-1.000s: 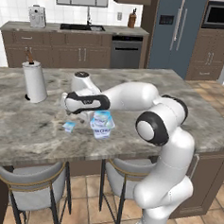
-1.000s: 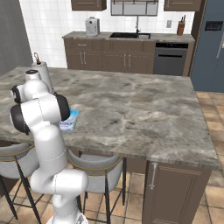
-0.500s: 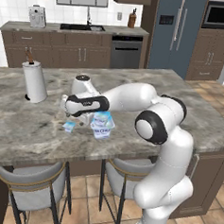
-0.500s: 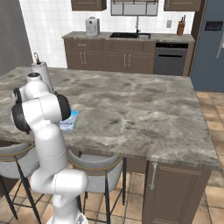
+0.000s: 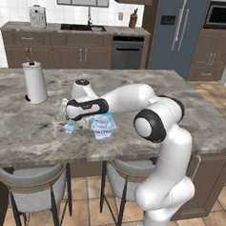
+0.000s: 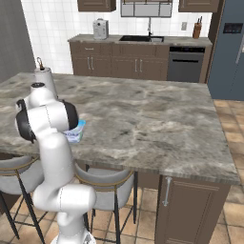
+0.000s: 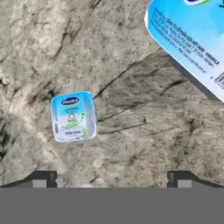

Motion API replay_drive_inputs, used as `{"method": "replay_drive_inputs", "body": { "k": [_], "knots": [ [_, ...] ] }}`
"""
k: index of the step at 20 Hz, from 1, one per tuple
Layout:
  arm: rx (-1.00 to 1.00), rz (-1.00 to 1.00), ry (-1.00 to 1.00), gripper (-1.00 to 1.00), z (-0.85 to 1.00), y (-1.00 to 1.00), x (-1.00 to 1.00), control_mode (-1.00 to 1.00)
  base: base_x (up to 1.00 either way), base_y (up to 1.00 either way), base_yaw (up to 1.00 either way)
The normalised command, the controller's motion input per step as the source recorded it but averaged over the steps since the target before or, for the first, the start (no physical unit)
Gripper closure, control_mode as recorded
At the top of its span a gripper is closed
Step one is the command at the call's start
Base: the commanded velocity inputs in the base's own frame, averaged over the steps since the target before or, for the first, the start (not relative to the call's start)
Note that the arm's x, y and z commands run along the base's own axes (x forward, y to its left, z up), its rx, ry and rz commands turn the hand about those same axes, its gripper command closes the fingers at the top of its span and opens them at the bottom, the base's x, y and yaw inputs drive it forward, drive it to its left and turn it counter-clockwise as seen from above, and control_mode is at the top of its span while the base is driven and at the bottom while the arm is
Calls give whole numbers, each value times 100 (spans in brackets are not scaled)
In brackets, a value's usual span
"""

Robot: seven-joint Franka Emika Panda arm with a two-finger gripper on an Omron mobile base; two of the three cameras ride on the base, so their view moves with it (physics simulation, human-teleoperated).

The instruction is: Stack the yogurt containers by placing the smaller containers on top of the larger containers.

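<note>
Marble-patterned grey-brown stone forms the desk [image 5: 192, 99] you are working over, a long kitchen island with two stools [image 5: 31, 188] tucked under its near edge. Your white arm [image 5: 135, 95] reaches across it from the lower right of the left base view, the wrist low above the surface. Note the paper towel roll [image 5: 34, 82] standing upright near the far left of the desk, well apart from the yogurt items. The larger tub [image 5: 103, 125], white with a light-blue lid and blue print, sits near the front edge just beside the wrist; in the hand view its label fills the upper right corner. One small cup [image 7: 73, 116] lies on the bare stone to the tub's left, apart from it, its blue lid facing the hand camera. Your jaws [image 7: 111, 179] stand spread wide above the surface, gripping nothing, the small cup above and beside the left fingertip [image 7: 41, 178].
</note>
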Motion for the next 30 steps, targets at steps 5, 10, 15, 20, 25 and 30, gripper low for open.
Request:
{"method": "replay_drive_inputs", "body": {
  "k": [5,10,15,20,25,30],
  "knots": [
    [0,0,0,-100,-12,0,27,-100,0,0,0],
    [0,0,0,-100,-8,0,29,-100,0,0,0],
    [0,0,0,-100,-9,7,28,-100,0,0,0],
    [0,0,0,-100,-17,15,20,-100,0,0,0],
    [0,0,0,-100,-20,20,15,-100,0,0,0],
    [0,0,0,-100,-17,12,9,-100,0,0,0]
  ]
}}
